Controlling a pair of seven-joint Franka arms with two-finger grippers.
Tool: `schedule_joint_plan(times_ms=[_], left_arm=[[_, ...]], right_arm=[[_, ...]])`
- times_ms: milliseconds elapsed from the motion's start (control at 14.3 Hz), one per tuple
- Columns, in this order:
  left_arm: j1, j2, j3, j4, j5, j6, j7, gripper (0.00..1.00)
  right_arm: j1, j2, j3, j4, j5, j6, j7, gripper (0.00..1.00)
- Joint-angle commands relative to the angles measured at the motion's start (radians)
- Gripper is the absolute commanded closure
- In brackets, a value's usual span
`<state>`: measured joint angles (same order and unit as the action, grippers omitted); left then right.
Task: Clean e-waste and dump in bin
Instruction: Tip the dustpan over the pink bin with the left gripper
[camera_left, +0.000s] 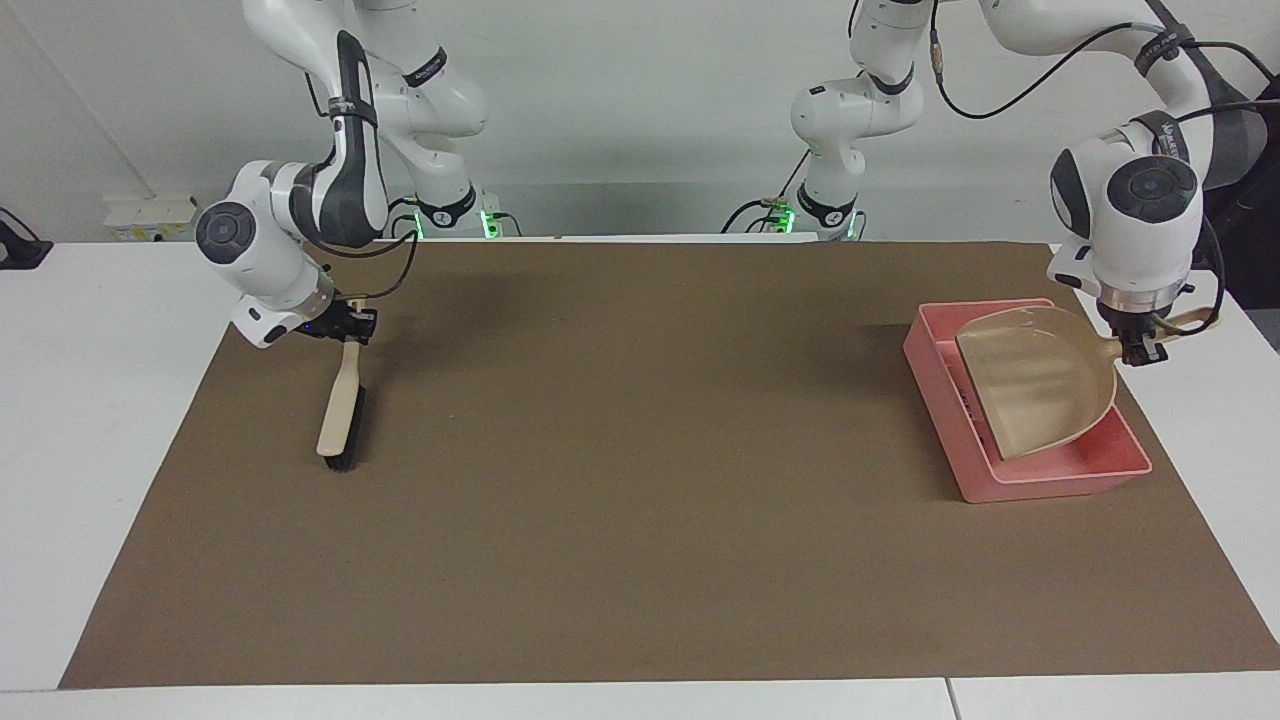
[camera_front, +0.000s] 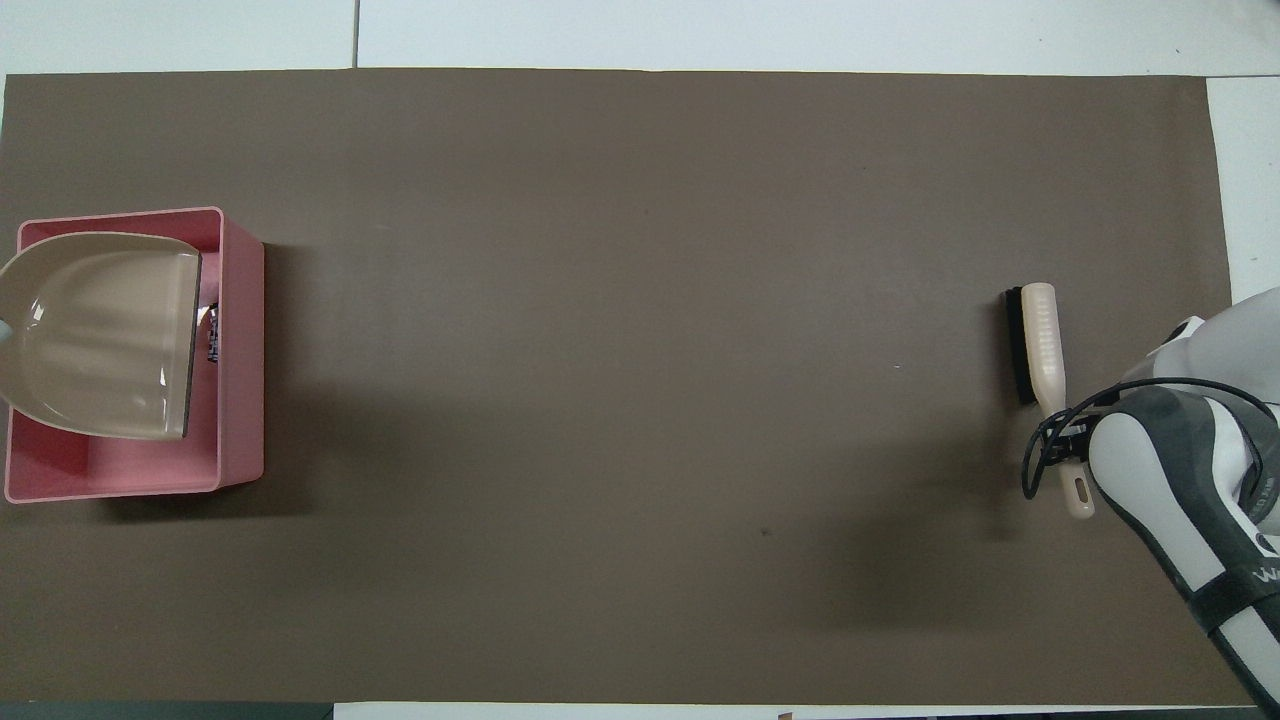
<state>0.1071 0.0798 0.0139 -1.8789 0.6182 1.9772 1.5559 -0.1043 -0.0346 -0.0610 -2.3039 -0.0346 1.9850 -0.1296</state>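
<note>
Lying in the bin (camera_front: 240, 400), the e-waste (camera_front: 211, 335) shows only as a small dark and white scrap at the lip of the dustpan (camera_front: 100, 335); the rest of it is hidden under the pan, so the two bits cannot be told apart. In the facing view a dark sliver of it shows against the bin's inner wall, just beside the pan's lip.

The bin is pink, shallow and rimmed, and sits on the brown mat (camera_left: 640, 500) at the left arm's end of the table. The dustpan is beige and tipped steeply over the bin, its open lip pointing down into the tray and its hollow bare. Its handle sticks out past the bin's rim toward the mat's edge.

Left gripper (camera_left: 1139, 347): closed tight on the dustpan handle, holding the pan up over the bin. The wrist hangs at a slant above the handle.

Right gripper (camera_left: 345, 327): closed on the handle of the brush (camera_left: 342, 415), at the right arm's end of the table. The brush is beige with black bristles. It slopes down from the gripper, handle end nearer to the robots, and its free tip looks to touch the mat. Brush and bin are well apart, with open mat between them.
</note>
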Motion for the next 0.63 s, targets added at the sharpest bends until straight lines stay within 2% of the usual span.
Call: schedule_joint_plan(times_ms=[0, 140, 279, 419, 489, 559], left_arm=[[-0.014, -0.049, 0.001, 0.012, 0.028, -0.052, -0.013, 1.00], [-0.007, -0.099, 0.000, 0.017, 0.018, -0.055, -0.004, 1.00], [-0.012, -0.121, -0.003, 0.023, -0.020, -0.066, -0.005, 0.99], [0.000, -0.120, 0.006, 0.069, -0.240, -0.109, 0.003, 0.99], [-0.010, -0.121, 0.006, 0.060, -0.276, -0.116, 0.004, 0.99], [-0.024, -0.127, -0.006, 0.040, -0.281, -0.117, -0.005, 0.99]], right_arm=[[-0.025, -0.027, 0.013, -0.020, -0.019, 0.008, -0.022, 0.79], [-0.029, -0.027, 0.013, -0.022, -0.019, 0.008, -0.022, 0.58], [-0.031, -0.027, 0.013, -0.022, -0.019, 0.008, -0.024, 0.43], [-0.029, -0.025, 0.013, -0.017, -0.019, 0.006, -0.024, 0.35], [-0.029, -0.024, 0.015, -0.011, -0.019, 0.003, -0.025, 0.29], [-0.029, -0.021, 0.015, 0.000, -0.019, -0.003, -0.033, 0.17]])
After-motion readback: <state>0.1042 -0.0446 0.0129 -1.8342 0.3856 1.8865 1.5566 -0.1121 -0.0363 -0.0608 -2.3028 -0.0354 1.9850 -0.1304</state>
